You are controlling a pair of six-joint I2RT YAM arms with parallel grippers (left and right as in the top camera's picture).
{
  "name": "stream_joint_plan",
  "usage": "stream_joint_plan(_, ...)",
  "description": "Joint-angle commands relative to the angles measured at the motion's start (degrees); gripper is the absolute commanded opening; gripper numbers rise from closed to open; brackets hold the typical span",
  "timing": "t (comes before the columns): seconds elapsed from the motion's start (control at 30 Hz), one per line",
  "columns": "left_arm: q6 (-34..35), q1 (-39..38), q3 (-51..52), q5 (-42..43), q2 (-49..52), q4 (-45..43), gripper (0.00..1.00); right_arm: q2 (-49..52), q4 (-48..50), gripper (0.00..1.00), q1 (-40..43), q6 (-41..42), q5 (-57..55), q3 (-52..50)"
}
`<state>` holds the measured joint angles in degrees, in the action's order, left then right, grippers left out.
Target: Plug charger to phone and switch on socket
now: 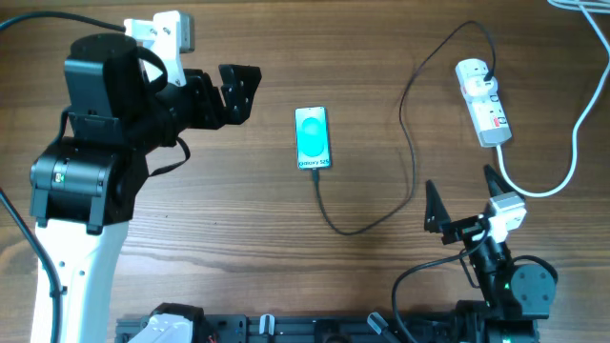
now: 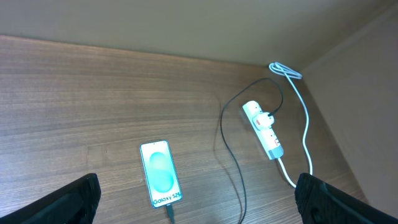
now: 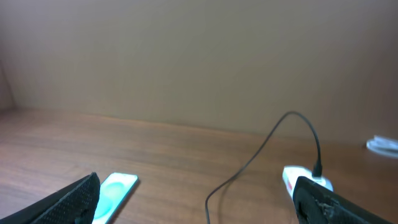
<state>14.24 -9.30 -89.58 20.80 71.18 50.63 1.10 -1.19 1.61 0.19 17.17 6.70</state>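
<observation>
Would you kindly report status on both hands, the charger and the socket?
Left hand open, right hand open, both empty. Charger runs from phone to socket. Power state unreadable. Nothing blocking socket.

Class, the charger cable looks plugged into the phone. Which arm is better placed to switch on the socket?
Right. Its open gripper is close to the socket, with nothing between them. The left gripper, also open, is far off on the other side of the phone.

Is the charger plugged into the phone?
Plugged in, it seems: the charger tip meets the lower end of the phone in two views.
</observation>
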Motion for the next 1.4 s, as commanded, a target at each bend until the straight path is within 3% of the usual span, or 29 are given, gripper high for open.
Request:
stream_joint_plan(0.0,-0.33,0.11,-0.07,-0.52,-0.52,-0.13,1.00,-0.92,4.39,1.00,-1.27,-4.70,0.68,-3.13)
stream_joint_plan(0.1,-0.33,0.11,-0.07,-0.55,-0.52,-0.11,1.00,-0.92,9.44,1.00,-1.27,-4.04,-2.14,-6.54)
stream_joint_plan(0.3,-0.33,0.11,-0.07,-0.52,-0.52,-0.13,1.00,-0.92,6.84,1.00,-1.27,-3.91,-8.44,-6.43)
stream_joint_plan(0.47,-0.33,0.11,-0.07,-0.55,-0.52,-0.11,1.00,-0.92,1.27,1.00,-1.25,1.51,-14.16,-6.43)
stream_joint_plan(0.9,-0.33,0.11,-0.07,-0.52,-0.52,-0.11,1.00,-0.92,1.07,1.00,-1.22,-4.24,-14.14,-6.43)
stream_joint_plan(1.37,-0.33,0.11,-0.07,-0.55,-0.52,-0.11,1.00,-0.92,1.09,1.00,-1.22,-0.04,-14.16,-6.43)
